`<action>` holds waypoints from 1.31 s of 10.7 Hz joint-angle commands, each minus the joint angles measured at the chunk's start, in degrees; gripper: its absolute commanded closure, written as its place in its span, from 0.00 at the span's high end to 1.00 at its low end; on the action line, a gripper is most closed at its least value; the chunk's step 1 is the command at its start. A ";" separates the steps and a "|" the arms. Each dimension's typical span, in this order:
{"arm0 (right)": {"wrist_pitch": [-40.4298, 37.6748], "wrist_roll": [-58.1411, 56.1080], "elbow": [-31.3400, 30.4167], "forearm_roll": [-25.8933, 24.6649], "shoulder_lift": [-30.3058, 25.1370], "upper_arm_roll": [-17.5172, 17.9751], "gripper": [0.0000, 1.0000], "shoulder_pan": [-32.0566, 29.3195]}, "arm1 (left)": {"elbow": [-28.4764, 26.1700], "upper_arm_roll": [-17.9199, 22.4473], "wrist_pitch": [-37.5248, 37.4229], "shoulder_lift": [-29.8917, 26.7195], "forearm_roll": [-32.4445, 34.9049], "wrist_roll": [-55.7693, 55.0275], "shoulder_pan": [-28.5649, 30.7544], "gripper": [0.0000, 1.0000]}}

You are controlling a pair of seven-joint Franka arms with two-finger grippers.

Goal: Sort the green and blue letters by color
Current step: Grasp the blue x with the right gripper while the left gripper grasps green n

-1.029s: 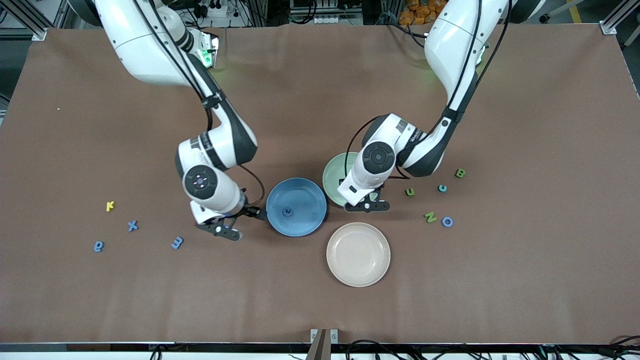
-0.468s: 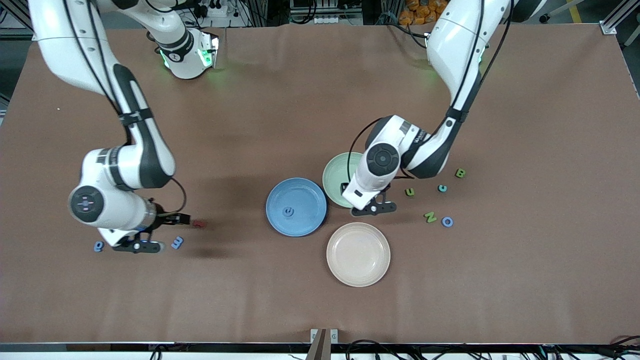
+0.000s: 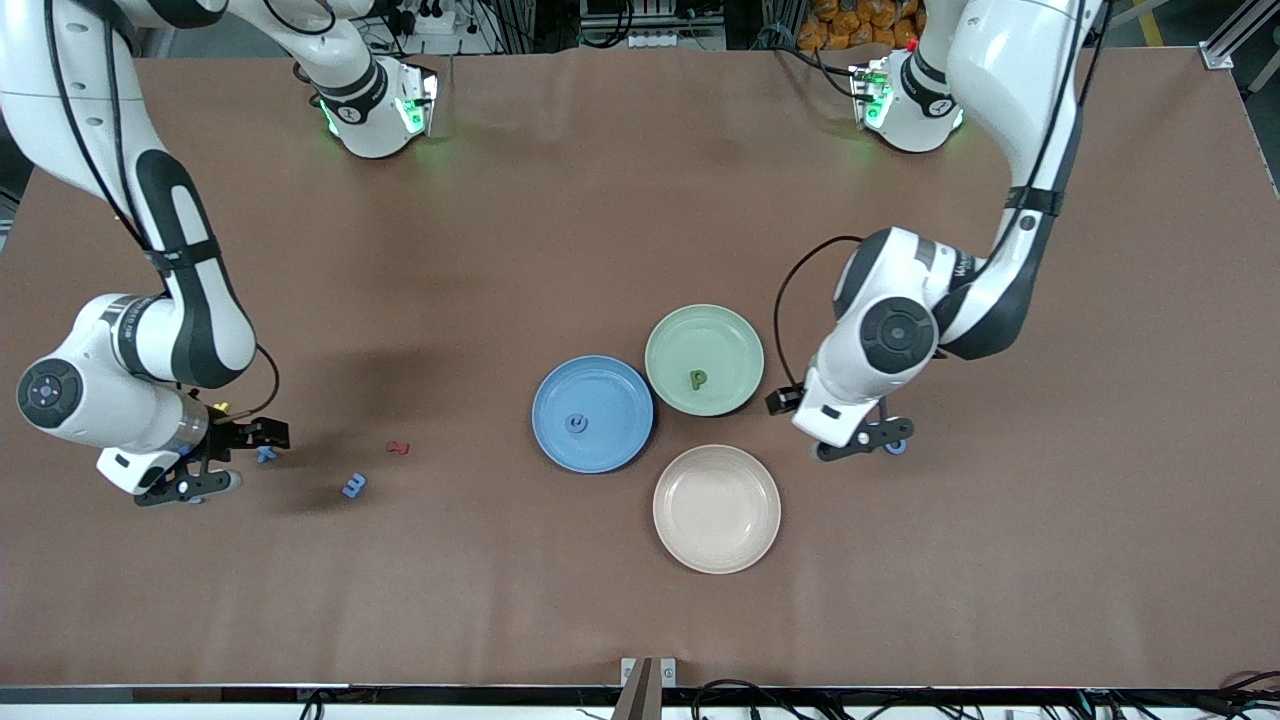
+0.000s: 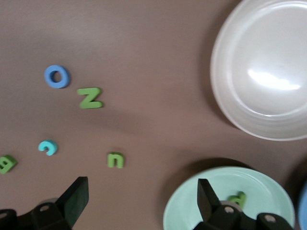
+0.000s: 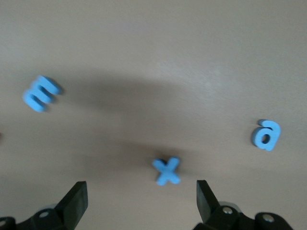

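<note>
- right hand (image 5: 139, 211) wide open, frame's lower left, over blue X (image 5: 167, 171): may nudge it off-centre
- left hand (image 4: 141, 208) wide, empty, near green U (image 4: 115, 159): might grab teal c (image 4: 48, 147)

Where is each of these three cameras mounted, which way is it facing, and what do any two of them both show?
Front view: high across the table, facing both arms, whose bases and grippers show above three plates.
Left wrist view: on the left arm's wrist, looking down past the open left gripper at the green plate, cream plate and loose letters.
Right wrist view: on the right arm's wrist, looking down past the open right gripper at the blue X.
Shared: the green P shows in front and left wrist views.
</note>
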 commanded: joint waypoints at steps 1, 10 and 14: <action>4.19 -5.18 -2.14 -0.89 0.85 1.15 1.00 -1.66 | -9.11 -0.42 6.96 -1.91 2.49 -9.55 -0.71 1.00; 9.74 -8.09 -2.40 -0.89 4.72 1.15 1.00 -3.59 | -23.88 -0.78 24.81 -3.84 6.72 -4.04 1.22 0.95; 9.74 -5.81 -2.40 -0.89 5.69 1.06 1.00 -3.15 | -29.17 -0.86 32.03 -4.64 6.81 -2.98 1.30 0.90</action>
